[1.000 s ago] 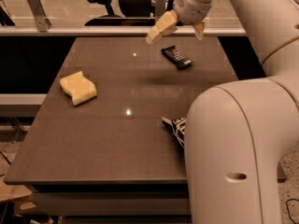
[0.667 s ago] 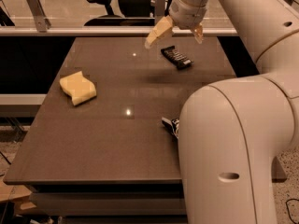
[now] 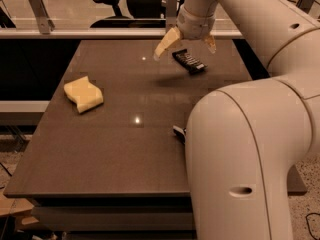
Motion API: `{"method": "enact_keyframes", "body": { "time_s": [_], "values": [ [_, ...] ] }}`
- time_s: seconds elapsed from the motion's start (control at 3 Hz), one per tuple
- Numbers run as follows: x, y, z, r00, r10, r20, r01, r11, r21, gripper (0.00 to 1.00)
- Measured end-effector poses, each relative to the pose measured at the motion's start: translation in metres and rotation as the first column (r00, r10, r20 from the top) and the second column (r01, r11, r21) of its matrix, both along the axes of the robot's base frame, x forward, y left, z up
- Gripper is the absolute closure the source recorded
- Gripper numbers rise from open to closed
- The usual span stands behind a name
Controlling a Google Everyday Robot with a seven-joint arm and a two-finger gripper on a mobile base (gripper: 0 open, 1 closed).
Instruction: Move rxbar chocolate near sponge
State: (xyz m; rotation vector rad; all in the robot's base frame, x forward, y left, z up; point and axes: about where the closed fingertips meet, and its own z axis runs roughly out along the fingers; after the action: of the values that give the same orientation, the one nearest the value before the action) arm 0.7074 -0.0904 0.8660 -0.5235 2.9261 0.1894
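The rxbar chocolate [image 3: 189, 61] is a small flat black wrapper lying on the dark table [image 3: 125, 149] at the far right. My gripper [image 3: 186, 47] hangs just above and slightly behind it, open, with one pale finger [image 3: 165, 44] to the bar's left and the other to its right. It holds nothing. The sponge [image 3: 83, 94], a pale yellow foam block with wavy edges, lies at the table's left side, well apart from the bar.
A corner of a dark bag [image 3: 179, 132] shows at the table's right, mostly hidden behind my arm's large white body [image 3: 240, 154]. A metal rail [image 3: 90, 33] and an office chair [image 3: 111, 3] stand behind the table's far edge.
My gripper has come down and slightly left, closer over the rxbar chocolate. The bar and the sponge have not moved.
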Motion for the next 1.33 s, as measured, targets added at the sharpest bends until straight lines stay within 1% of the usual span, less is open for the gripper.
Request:
{"method": "enact_keyframes", "body": {
  "time_s": [0.33,0.67,1.0,1.33],
  "values": [
    [0.009,-0.001,-0.016,0.9997,-0.023,-0.003,0.023,1.000,-0.001,0.00],
    [0.016,-0.005,-0.032,0.9996,-0.020,-0.019,0.020,1.000,0.019,0.00],
    [0.023,-0.011,-0.038,0.9997,-0.012,-0.023,0.012,1.000,0.010,0.00],
    [0.031,-0.023,-0.034,0.9994,0.032,-0.011,-0.033,0.999,-0.027,0.00]
  ]
}}
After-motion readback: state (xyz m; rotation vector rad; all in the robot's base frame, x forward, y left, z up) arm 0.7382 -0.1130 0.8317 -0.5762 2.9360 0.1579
